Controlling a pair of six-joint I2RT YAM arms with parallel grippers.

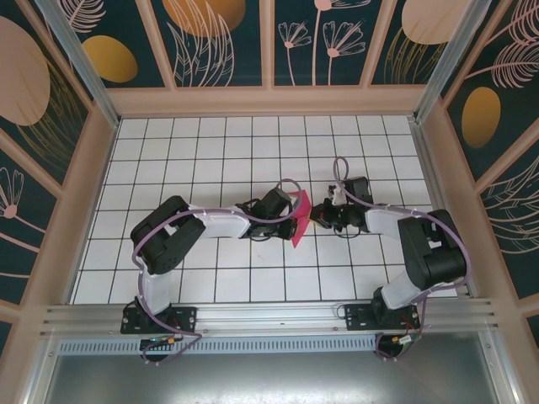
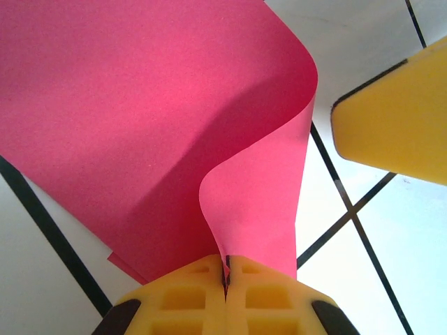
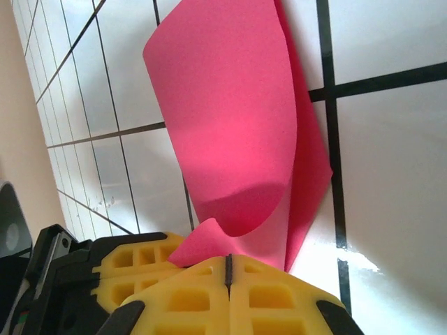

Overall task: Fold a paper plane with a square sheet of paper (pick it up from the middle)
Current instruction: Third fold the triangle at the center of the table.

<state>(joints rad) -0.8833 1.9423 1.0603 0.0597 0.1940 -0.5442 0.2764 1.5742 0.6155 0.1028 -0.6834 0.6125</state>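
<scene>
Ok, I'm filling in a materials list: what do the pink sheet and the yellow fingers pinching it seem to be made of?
Pink sheet: thin paper, matte; it bends in a smooth curl, with fine grain and no gloss. Yellow fingers: probably moulded or printed plastic, matte to satin; rigid square pockets with ribs show, though firm rubber is possible.

Left gripper (image 2: 227, 286) at the bottom edge, yellow jaws pressed together on the lower edge of the sheet of paper (image 2: 140, 125). Magenta-pink sheet rises away from the jaws, right side curling over in a soft bend, a second layer edge peeking out lower left. Another yellow gripper finger (image 2: 398, 125) sits upper right, apart from the sheet. White bench (image 2: 391, 265) with black grid lines underneath.
</scene>
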